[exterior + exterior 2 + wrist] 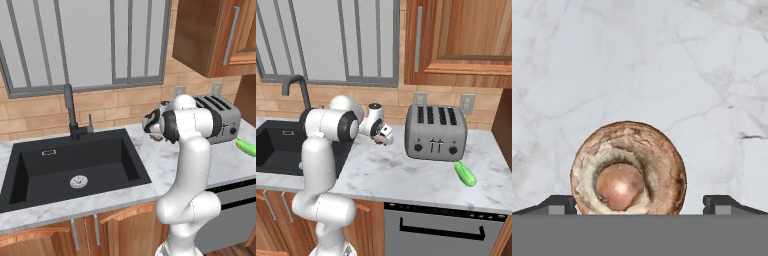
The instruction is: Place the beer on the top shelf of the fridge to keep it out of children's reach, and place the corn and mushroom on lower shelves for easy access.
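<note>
The mushroom (628, 169), a round brown cap with a paler underside and stem facing the camera, lies on the white marble counter (637, 60). My gripper (639, 202) hangs over it, open, with one dark fingertip on each side and neither touching it. From the base, the gripper (153, 131) (384, 137) points down at the counter between sink and toaster, with the mushroom (158, 137) (377, 141) just under it. The green corn (246, 146) (465, 173) lies on the counter right of the toaster. The beer and the fridge with its shelves are out of view.
A grey four-slot toaster (220, 117) (436, 131) stands close to the right of the gripper. A black sink (75, 165) (276, 147) with a dark faucet (70, 110) lies to the left. Wooden cabinets (456, 40) hang above; a dishwasher front (441, 230) sits below the counter.
</note>
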{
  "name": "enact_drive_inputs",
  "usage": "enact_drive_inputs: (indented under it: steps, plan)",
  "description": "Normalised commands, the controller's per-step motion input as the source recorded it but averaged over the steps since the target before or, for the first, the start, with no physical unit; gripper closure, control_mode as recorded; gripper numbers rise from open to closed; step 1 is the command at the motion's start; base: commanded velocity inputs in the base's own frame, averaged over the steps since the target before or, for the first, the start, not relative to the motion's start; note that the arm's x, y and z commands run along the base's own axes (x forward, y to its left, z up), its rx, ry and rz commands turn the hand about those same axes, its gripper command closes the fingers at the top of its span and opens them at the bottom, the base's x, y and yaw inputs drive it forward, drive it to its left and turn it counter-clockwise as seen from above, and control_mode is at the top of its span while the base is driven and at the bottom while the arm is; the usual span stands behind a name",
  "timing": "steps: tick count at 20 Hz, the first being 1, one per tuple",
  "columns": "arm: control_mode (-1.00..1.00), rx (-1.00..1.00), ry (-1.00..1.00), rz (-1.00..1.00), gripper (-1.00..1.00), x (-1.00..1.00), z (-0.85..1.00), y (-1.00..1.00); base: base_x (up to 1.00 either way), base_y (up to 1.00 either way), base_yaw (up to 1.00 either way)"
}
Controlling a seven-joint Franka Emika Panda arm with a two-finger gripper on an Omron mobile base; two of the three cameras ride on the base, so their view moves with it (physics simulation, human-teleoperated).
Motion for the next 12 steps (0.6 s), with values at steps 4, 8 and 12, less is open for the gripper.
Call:
enact_drive_inputs:
  steps: [4,8,12]
  plan:
    - [-1.00,0.00,0.00,0.00,-1.00,-0.04,-0.07,0.00,0.00,0.00,0.00]
    - [-1.00,0.00,0.00,0.00,-1.00,0.00,-0.05,0.00,0.00,0.00,0.00]
    - [-1.00,0.00,0.00,0.00,-1.00,0.02,-0.03,0.00,0.00,0.00,0.00]
